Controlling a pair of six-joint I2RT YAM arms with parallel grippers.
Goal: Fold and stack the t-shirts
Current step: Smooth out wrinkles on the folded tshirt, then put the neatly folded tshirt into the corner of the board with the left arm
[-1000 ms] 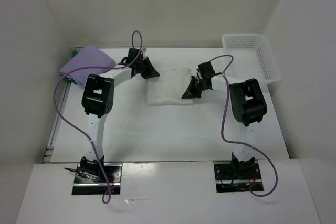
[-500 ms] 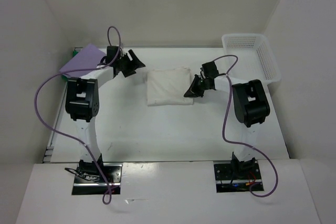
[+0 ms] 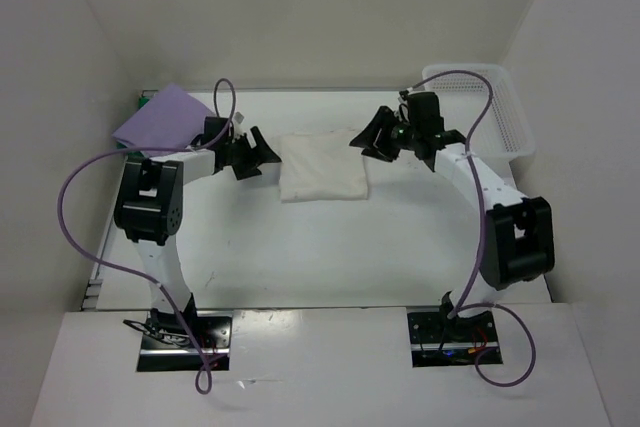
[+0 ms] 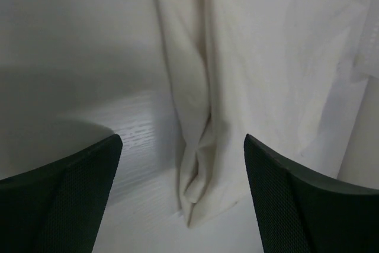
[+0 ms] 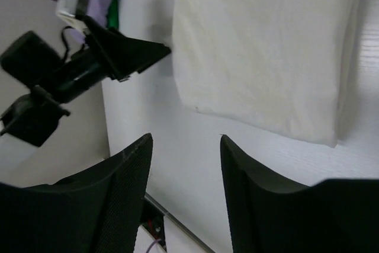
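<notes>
White tabletop (image 3: 300,247) inside plain pale walls, and both arms are out over it right now. Look at the left gripper (image 3: 262,152): its jaws stand wide apart and there is nothing between them but bare table and cloth further on, so it holds nothing. Directly ahead of its fingertips, just beside them but not touching, lies the cream-white t-shirt (image 3: 322,169), flat on the table as a tidy rectangle. The left wrist view shows that shirt's near edge running straight ahead between the two dark fingers (image 4: 71,194), with a soft layered crease and a little bunched corner at the tip. Over to the right gripper (image 3: 365,132): it too has its jaws spread wide and grips nothing. It hangs off the far right corner of the cream shirt, fingers pointing back across the cloth towards the other pincer. From its wrist camera the shirt fills the space beyond the fingertips, smooth on top, thick folded edge down its right side, and the left pincer shows just past the cloth's far edge. So the cream shirt sits between the two pincers, free of both. Behind the left pincer, right close to it at the table's corner, the lavender-purple t-shirt (image 3: 160,117) lies on top of the bright green t-shirt (image 3: 141,103), only a sliver of green peeking out. Behind the right pincer, at the table's edge, stands a white lattice basket (image 3: 500,112)
</notes>
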